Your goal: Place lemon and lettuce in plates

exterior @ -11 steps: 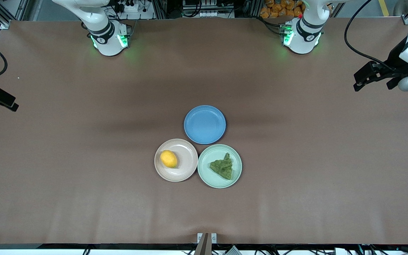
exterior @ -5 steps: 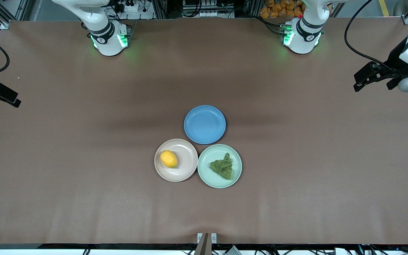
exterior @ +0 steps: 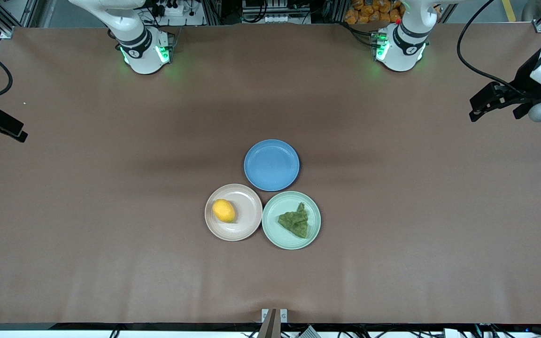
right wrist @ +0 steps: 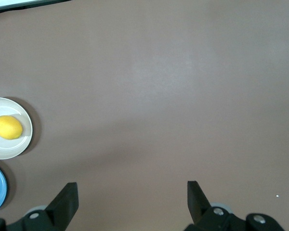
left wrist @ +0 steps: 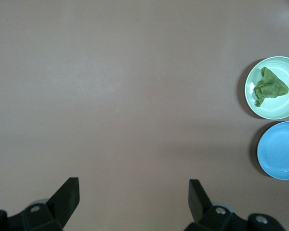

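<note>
Three round plates of equal size sit clustered near the middle of a brown table [exterior: 111, 234], and two robot arms are drawn back to its ends. Nearest the front camera lie two plates side by side, their rims just about touching. The mint green plate [exterior: 291, 219], toward the left arm's end, holds one piece of lettuce [exterior: 295, 222], a dark green wrinkled leaf lying flat inside the rim. The beige-pink plate [exterior: 233, 212], toward the right arm's end, holds one lemon [exterior: 223, 210], a small yellow oval resting off-centre in the plate, toward the right arm's end. Farther from the camera, tucked just beside both, is one blue plate [exterior: 271, 165] with nothing on it. Farther still, at the table's ends, each arm waits well apart from the plates. The left gripper [left wrist: 134, 192] hangs over bare table at the left arm's end; its two dark fingers are spread wide and hold nothing, and its wrist view takes in the green and blue plates off to one side. The right gripper [right wrist: 132, 192] hangs over bare table at the right arm's end, its fingers likewise spread wide with nothing between them.
</note>
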Available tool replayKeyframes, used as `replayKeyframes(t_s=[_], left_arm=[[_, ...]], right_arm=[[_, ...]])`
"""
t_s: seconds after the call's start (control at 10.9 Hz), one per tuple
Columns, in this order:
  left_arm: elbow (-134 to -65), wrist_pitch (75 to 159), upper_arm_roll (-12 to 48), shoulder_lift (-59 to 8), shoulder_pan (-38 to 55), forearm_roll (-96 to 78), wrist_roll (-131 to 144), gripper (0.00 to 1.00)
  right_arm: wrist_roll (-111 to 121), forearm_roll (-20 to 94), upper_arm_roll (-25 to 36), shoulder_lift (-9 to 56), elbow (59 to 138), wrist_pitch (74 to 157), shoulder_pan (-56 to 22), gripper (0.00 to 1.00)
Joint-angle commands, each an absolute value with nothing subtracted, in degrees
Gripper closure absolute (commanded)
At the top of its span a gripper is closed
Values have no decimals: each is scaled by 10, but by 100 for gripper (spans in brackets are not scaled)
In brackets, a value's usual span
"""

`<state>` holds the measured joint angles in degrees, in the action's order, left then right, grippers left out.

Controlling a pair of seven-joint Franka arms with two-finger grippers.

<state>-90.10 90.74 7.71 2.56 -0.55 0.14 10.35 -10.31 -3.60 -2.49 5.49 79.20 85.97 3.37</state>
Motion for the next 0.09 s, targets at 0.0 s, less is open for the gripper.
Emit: replayKeyframes(t_s=[0.0], left_arm=[[-889,895,78,23,-9,-3,88,0]], right_arm=[[-104,-33,-25,49,793,853,37,0]])
